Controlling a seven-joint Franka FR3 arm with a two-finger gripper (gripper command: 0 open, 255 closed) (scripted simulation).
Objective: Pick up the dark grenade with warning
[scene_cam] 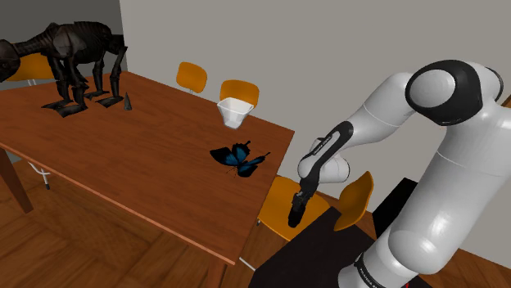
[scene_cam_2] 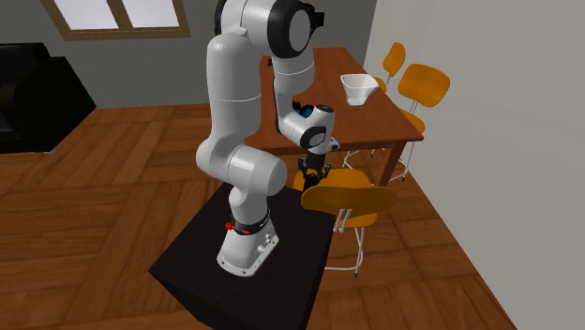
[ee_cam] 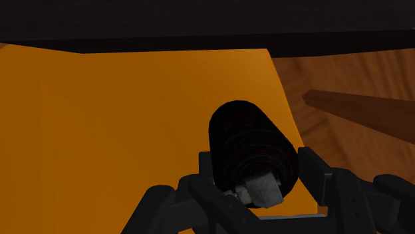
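Operator: Grenade location, please. Where am I sitting with it?

Spotter: You are holding it. The end effector (scene_cam: 295,214) is hanging low over the orange chair (scene_cam_2: 349,199), which is standing between the worktop (scene_cam: 123,139) and the stand (scene_cam_2: 197,267), toward the shoulder view's right. In the wrist view, its two black fingers are clamping the dark grenade (ee_cam: 249,143) from either side, with the grey cap end pointing back at the camera.

Operator: So which step am I working on?

Spotter: I am judging that you are finishing the grasp and starting the lift. I am not managing to tell whether the grenade is touching the seat or hanging just above it.

Operator: What is the next move asking of me?

Spotter: You are looking at a straight rise with the fingers clamped, steering clear of the worktop's near edge and the chair's back.
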